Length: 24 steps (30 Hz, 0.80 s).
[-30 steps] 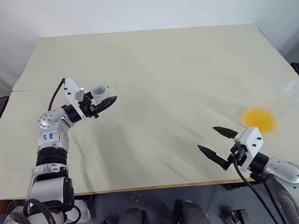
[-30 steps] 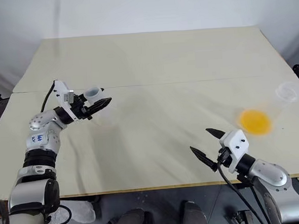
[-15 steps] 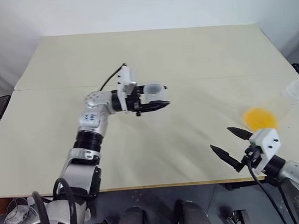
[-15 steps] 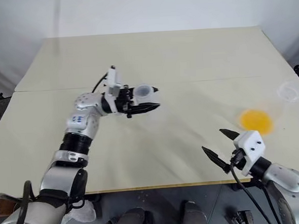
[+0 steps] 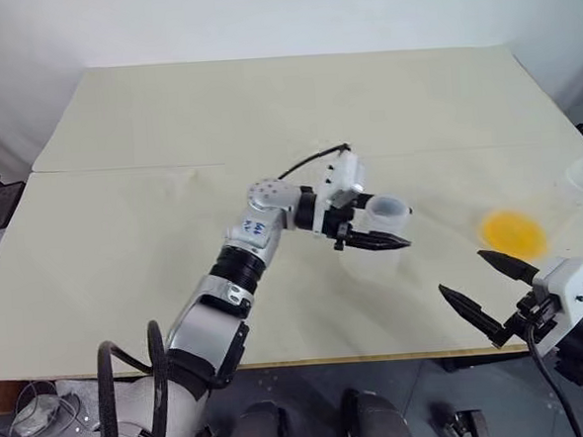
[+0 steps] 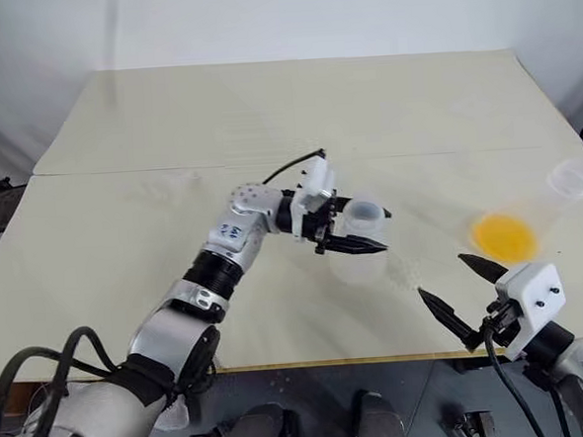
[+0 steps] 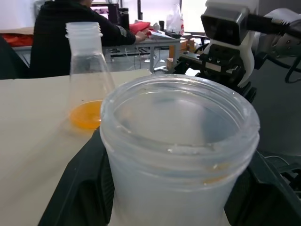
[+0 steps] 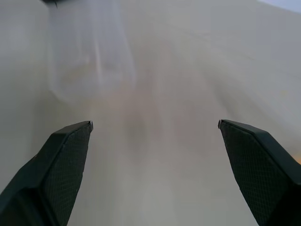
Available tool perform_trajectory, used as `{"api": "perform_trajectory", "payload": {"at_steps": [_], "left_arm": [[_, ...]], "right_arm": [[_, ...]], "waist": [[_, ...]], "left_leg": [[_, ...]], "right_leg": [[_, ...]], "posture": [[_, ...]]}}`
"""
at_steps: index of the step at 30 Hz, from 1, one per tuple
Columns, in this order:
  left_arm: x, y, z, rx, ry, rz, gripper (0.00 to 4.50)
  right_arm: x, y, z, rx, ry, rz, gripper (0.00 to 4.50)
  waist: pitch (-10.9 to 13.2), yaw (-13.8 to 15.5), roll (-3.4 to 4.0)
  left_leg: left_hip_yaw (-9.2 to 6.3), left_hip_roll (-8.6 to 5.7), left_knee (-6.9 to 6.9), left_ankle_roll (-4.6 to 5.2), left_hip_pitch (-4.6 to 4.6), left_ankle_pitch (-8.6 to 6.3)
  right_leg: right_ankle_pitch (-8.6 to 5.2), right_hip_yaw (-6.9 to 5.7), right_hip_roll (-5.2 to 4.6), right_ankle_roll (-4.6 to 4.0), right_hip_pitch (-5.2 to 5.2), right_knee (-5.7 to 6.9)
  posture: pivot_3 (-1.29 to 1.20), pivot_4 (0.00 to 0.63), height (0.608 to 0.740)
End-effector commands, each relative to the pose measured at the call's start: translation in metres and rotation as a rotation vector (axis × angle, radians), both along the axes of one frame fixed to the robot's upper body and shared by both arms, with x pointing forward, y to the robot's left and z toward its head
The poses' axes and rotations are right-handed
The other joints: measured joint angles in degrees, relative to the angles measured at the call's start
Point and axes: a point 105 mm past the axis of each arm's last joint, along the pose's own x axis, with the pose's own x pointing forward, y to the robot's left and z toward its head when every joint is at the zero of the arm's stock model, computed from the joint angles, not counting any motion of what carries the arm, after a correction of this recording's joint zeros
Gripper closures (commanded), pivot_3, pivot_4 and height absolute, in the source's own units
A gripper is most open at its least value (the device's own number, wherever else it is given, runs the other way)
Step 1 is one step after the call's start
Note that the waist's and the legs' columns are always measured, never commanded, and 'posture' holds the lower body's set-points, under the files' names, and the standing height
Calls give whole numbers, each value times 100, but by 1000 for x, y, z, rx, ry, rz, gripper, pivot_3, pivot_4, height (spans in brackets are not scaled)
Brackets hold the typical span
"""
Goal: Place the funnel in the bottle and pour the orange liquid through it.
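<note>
My left gripper (image 5: 391,224) is shut on the neck of the bottle (image 6: 359,259), a clear empty flask held upright just right of the table's middle. Its round mouth (image 7: 178,136) sits between my black fingers (image 7: 75,188). The orange liquid (image 5: 511,230) pools in the base of a second clear flask (image 7: 87,70) standing near the table's right edge, a little beyond the bottle. My right gripper (image 5: 463,273) hangs open over the front right edge, nothing between its fingers (image 8: 66,155). The funnel is out of view.
The cream table (image 5: 265,111) has a seam running across its width. Beyond the table, the left wrist view shows a seated person (image 7: 56,33) in dark clothes, with desks and clutter behind.
My left arm has swung the bottle from the table's left side across to right of the middle. The right gripper has drawn back toward the front right edge, still open.
</note>
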Motion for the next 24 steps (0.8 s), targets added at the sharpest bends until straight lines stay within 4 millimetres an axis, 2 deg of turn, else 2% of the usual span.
{"api": "perform_trajectory", "payload": {"at_steps": [1,9,10,11,12,15,24], "left_arm": [[-4,-11,13,-16,-62,-15,2089],[-5,-17,4,18,-24,-21,2089],[-5,-17,3,24,-24,-14,1382],[-5,-18,1,34,-24,-10,1253],[-6,-19,1,36,-19,-9,860],[-7,-19,1,35,-9,-13,44],[-2,-15,4,23,6,24,16]], "right_arm": [[-6,5,9,-2,-38,-20,0],[-13,5,9,-3,-36,-52,0],[-13,5,9,-3,-36,-53,0],[-13,5,10,-4,-37,-55,0],[-13,5,10,-5,-39,-57,0],[-12,5,12,-9,-44,-61,0],[-13,3,11,-15,-44,-58,0]], "waist": [[0,26,0],[0,37,0],[0,37,0],[0,37,0],[0,37,0],[0,36,0],[0,36,0]], "left_leg": [[2,0,2,1,-6,1],[8,-3,4,8,-6,2],[8,-3,4,8,-6,2],[8,-3,3,8,-6,1],[8,-3,3,8,-6,1],[8,-3,4,9,-6,1],[9,-3,4,10,-6,1]], "right_leg": [[0,1,0,0,-8,4],[1,7,-3,0,-9,5],[1,7,-3,0,-9,5],[1,6,-3,0,-9,5],[1,6,-3,0,-9,5],[1,6,-3,0,-9,5],[1,7,-3,0,-9,6]], "posture": [[0,150,740],[0,150,740],[0,150,740],[0,150,740],[0,150,740],[0,150,740],[0,150,740]]}}
